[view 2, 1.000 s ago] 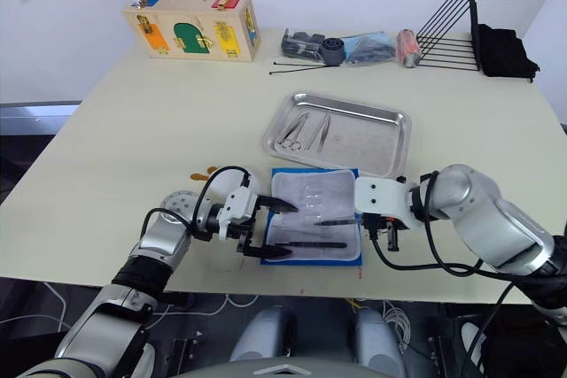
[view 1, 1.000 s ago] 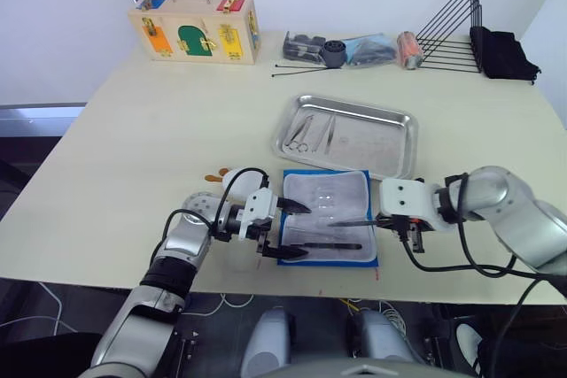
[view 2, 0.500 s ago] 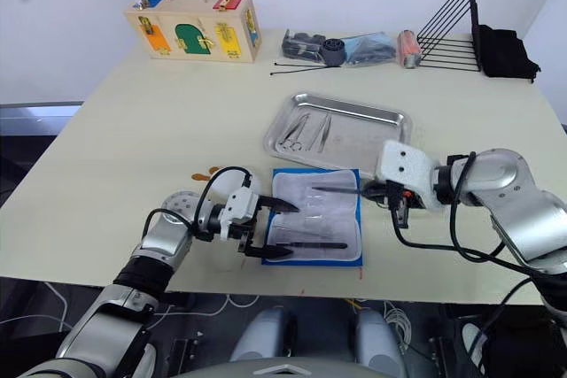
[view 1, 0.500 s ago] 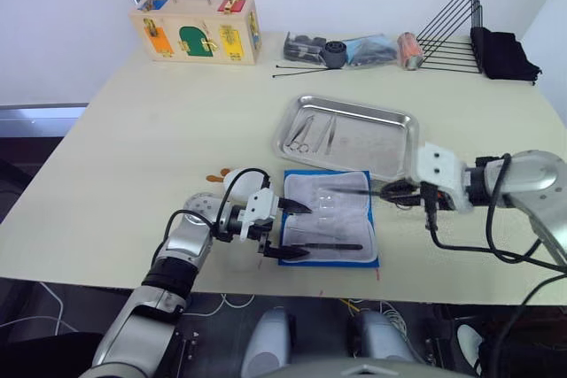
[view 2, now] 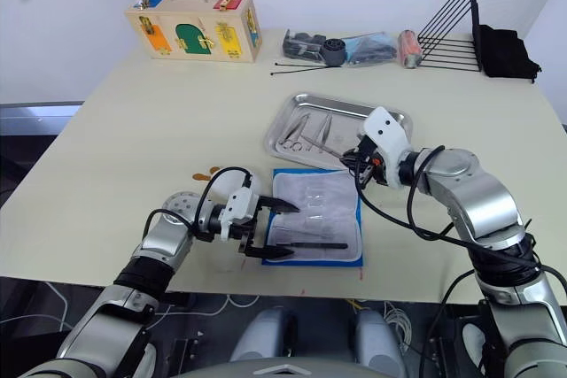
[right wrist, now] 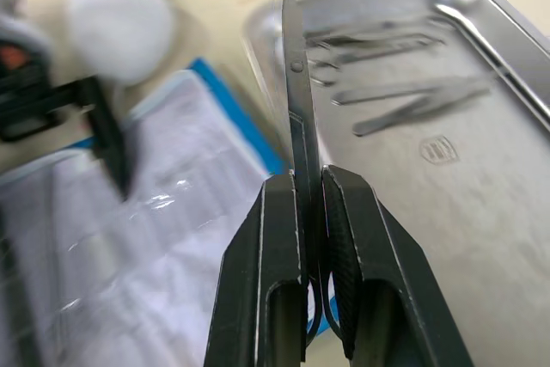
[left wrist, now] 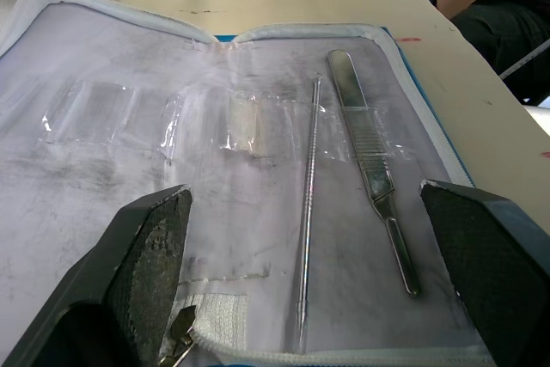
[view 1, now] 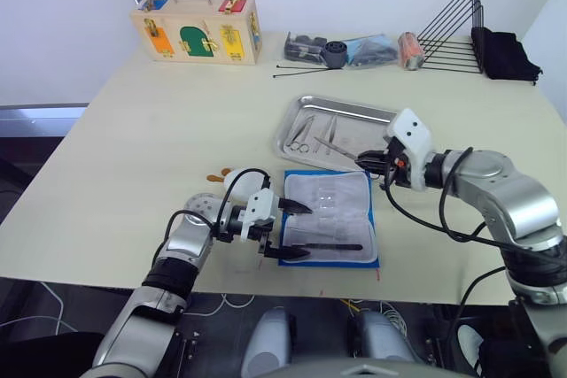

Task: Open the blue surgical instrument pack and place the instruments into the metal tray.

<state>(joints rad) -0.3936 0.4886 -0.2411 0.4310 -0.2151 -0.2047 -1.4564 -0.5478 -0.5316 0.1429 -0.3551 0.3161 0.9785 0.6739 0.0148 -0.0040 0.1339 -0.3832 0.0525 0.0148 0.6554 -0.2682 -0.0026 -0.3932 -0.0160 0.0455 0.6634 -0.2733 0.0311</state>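
Opened blue pack, instruments inside

A robot test lab: bare white walls, a pale beige surface, a wooden latch-board box upper left.

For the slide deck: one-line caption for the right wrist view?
Right pincer shut on scissors, held above the metal tray beside the opened blue surgical instrument pack.

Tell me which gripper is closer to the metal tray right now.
Right. The right gripper, shut on a pair of scissors, is over the near edge of the metal tray. The left gripper sits open at the blue surgical instrument pack, short of the tray.
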